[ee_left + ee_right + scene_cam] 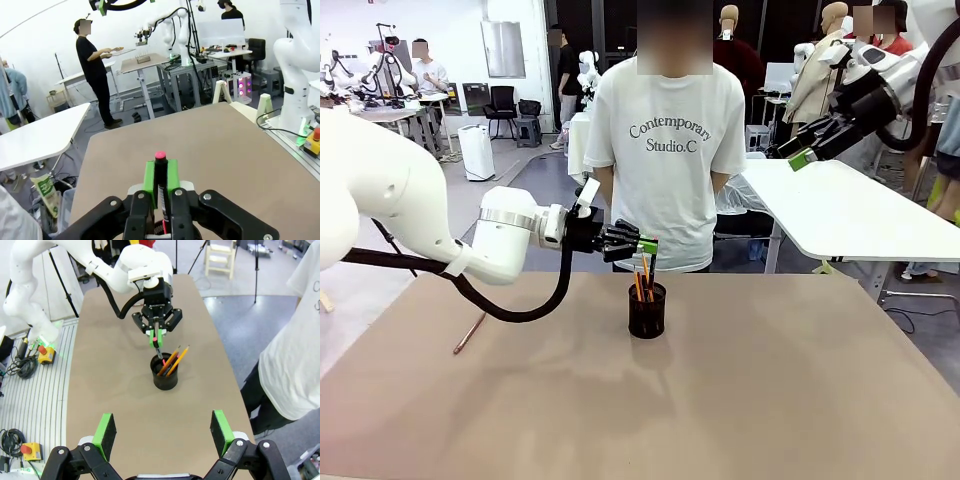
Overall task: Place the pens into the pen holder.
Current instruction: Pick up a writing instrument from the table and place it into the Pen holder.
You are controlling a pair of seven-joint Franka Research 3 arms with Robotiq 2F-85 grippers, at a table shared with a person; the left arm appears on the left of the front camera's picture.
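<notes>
Brown worktop (800, 380), lab room with white tables behind. Over it, left pincer (648, 245) lying level and clenched on the black pen with red tip (160, 172), gripped between the green pads. Pen upright, red end on top, just clear of the pads. Lower end down at the mouth of the pen holder (646, 310), beside two orange pens (177, 359) leaning inside. Holder upright near the middle of the worktop, somewhat toward the far edge. Brownish-pink pen (470, 332) flat by the left edge, well apart from the holder. Person in white T-shirt (665, 150) standing just behind the far edge. Right pincer (800, 157) raised high past the far right corner, released, green pads wide apart with nothing between them, looking down on holder and left pincer.
</notes>
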